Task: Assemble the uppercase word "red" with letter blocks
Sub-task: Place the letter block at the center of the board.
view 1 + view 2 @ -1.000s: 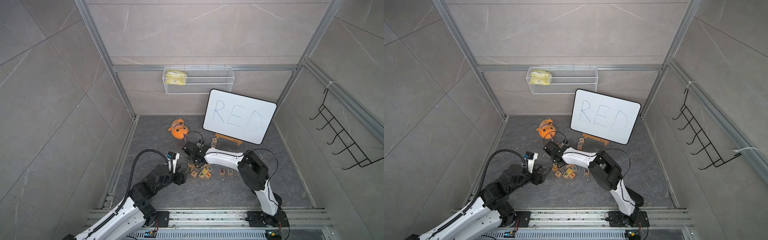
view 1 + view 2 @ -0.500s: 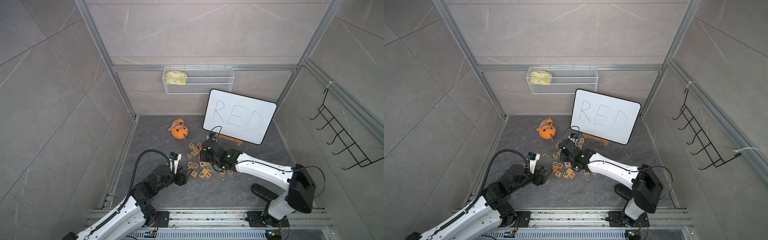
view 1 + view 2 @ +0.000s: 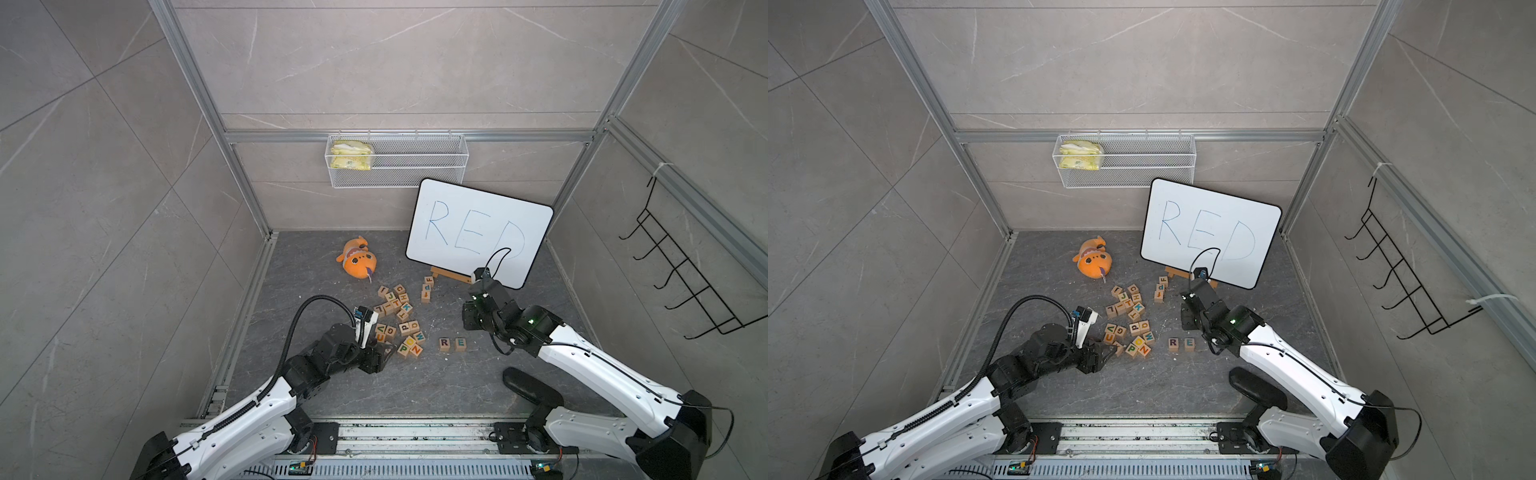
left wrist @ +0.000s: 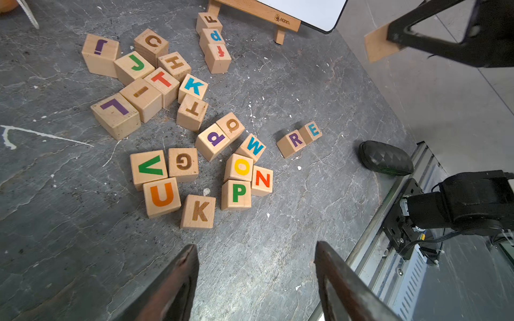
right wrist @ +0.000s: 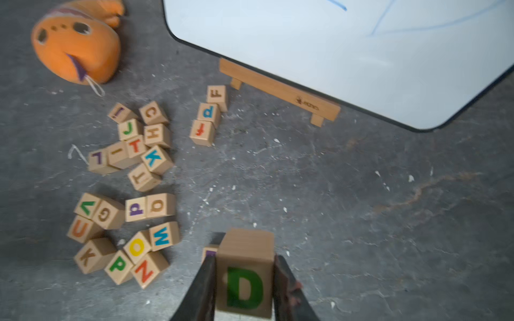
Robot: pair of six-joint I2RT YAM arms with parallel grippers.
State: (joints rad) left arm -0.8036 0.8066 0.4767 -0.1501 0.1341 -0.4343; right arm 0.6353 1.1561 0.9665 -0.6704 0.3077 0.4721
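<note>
Two letter blocks lie side by side on the floor: a purple R (image 3: 444, 343) (image 4: 295, 139) and a teal-blue E (image 3: 460, 343) (image 4: 313, 129). My right gripper (image 5: 246, 257) (image 3: 471, 320) is shut on the green D block (image 5: 244, 278) and holds it off the floor, just behind and to the right of that pair. In the right wrist view only a corner of the R (image 5: 210, 251) shows beside a finger; the E is hidden. My left gripper (image 4: 254, 247) (image 3: 388, 353) hangs low at the front edge of the pile, open, with bare floor between its fingers.
A pile of other letter blocks (image 3: 399, 324) lies left of the R and E, and three more (image 3: 427, 289) sit by the easel. The white board (image 3: 478, 232) leans at the back right. An orange plush (image 3: 359, 262) and a black oval object (image 3: 528, 386) lie on the floor.
My right gripper has swung from over the block pile up and to the right, carrying the D block. The left arm has hardly moved.
</note>
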